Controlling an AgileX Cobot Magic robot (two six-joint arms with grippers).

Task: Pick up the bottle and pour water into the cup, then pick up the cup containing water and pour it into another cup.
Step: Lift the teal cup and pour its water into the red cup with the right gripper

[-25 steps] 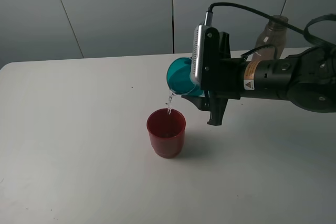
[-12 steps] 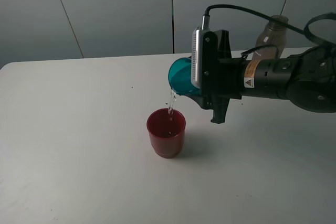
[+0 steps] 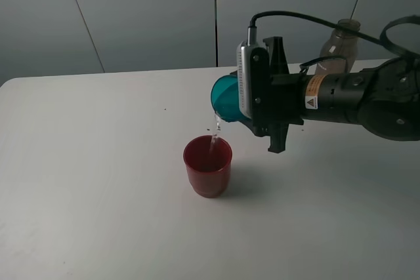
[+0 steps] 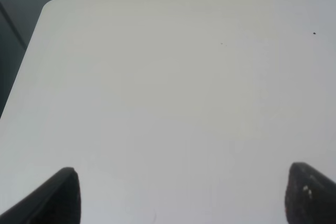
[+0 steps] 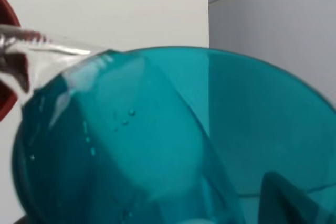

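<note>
My right gripper point(image 3: 246, 106) is shut on the teal cup point(image 3: 225, 98) and holds it tipped on its side above the red cup point(image 3: 207, 165). A thin stream of water point(image 3: 214, 132) falls from the teal rim into the red cup, which stands upright mid-table. In the right wrist view the teal cup point(image 5: 168, 145) fills the frame, with water running off its rim and a sliver of red cup point(image 5: 4, 77) at the edge. The smoky bottle point(image 3: 341, 47) stands upright at the back right, behind the right arm. My left gripper point(image 4: 181, 195) is open over bare table, with both fingertips apart.
The white table point(image 3: 98, 162) spreads wide to the left and front of the red cup. The right arm's black body point(image 3: 354, 100) and cable reach in from the right edge. A grey panelled wall stands behind the table.
The right wrist has rolled a little further, tipping the teal cup more. Water keeps streaming into the red cup. The red cup and bottle have not moved.
</note>
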